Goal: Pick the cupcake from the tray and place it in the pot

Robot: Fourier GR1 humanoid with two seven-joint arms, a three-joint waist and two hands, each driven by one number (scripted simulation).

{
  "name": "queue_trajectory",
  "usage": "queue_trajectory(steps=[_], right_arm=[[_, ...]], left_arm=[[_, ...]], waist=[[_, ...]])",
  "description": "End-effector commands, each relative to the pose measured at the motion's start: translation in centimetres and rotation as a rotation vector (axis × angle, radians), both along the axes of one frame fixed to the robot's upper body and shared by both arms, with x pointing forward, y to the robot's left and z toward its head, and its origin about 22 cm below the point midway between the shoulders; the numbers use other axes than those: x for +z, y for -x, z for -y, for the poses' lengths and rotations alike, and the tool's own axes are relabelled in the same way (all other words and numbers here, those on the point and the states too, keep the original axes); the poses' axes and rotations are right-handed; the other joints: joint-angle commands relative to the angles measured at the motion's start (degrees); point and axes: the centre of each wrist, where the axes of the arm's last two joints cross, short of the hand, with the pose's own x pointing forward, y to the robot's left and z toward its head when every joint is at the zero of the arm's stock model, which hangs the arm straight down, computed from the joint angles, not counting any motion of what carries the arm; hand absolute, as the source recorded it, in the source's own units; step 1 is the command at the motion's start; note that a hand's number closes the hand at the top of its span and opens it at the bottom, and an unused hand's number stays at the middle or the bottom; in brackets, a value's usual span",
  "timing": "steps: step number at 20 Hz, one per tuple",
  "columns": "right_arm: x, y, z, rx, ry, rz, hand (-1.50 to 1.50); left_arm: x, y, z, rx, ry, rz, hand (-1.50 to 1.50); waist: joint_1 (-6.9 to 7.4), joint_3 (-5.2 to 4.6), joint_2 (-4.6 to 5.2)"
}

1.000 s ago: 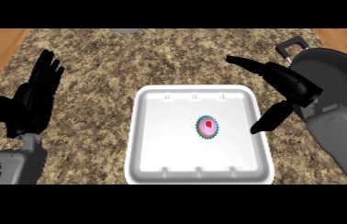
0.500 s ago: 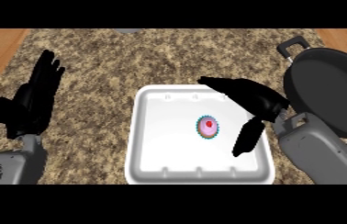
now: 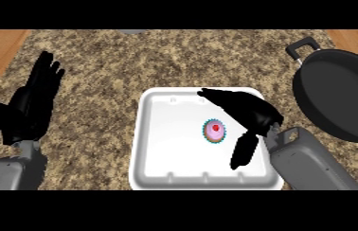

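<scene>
A small cupcake [image 3: 215, 131] with pink icing, a red dot on top and a teal wrapper sits right of centre in a white tray [image 3: 163, 145]. My right hand [image 3: 253, 113] hovers over the tray's right half, open. Its fingers arch just above and right of the cupcake, its thumb hangs down to the cupcake's lower right, and neither touches it. A black pot [image 3: 330, 97] with a handle stands at the right edge, partly cut off. My left hand [image 3: 33, 107] rests open at the left edge, fingers up.
The speckled stone counter [image 3: 105, 69] carries the tray and the pot. Wooden strips show at the far left and far right corners. A grey object peeks in at the top edge [image 3: 130, 31].
My right hand has moved left from beside the pot to over the tray, closing in on the cupcake. The left hand and the cupcake have stayed put.
</scene>
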Motion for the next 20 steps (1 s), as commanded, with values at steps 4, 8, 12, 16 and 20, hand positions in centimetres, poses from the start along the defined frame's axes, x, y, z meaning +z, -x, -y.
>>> queue_trajectory(steps=[4, 8, 12, 16, 20], right_arm=[[-3.2, -0.9, -0.3, -0.032, 0.039, 0.014, -1.5], [-4.0, -0.7, 1.9, -0.023, 0.034, 0.0, -1.5], [-6.0, 0.4, -0.8, -0.023, 0.063, 0.016, -1.5], [-6.6, -1.0, -2.1, -0.038, 0.078, 0.009, -1.5], [-7.1, -2.4, 0.3, -0.06, 0.077, -0.006, -1.5]], left_arm=[[-2.0, -1.2, 0.6, 0.012, 0.016, 0.007, 0.0], [0.1, -1.6, 0.0, 0.006, -0.001, -0.005, 0.0], [-0.1, 0.4, 1.1, -0.006, 0.005, -0.002, 0.0], [-1.3, -0.6, -0.8, 0.02, 0.009, -0.01, 0.0], [-1.8, -0.9, -0.2, -0.002, -0.003, 0.01, 0.0]], waist=[[0.02, 0.01, 0.13], [-0.09, 0.02, 0.08], [0.07, 0.02, 0.02], [0.12, 0.01, 0.07], [0.05, 0.01, 0.1]])
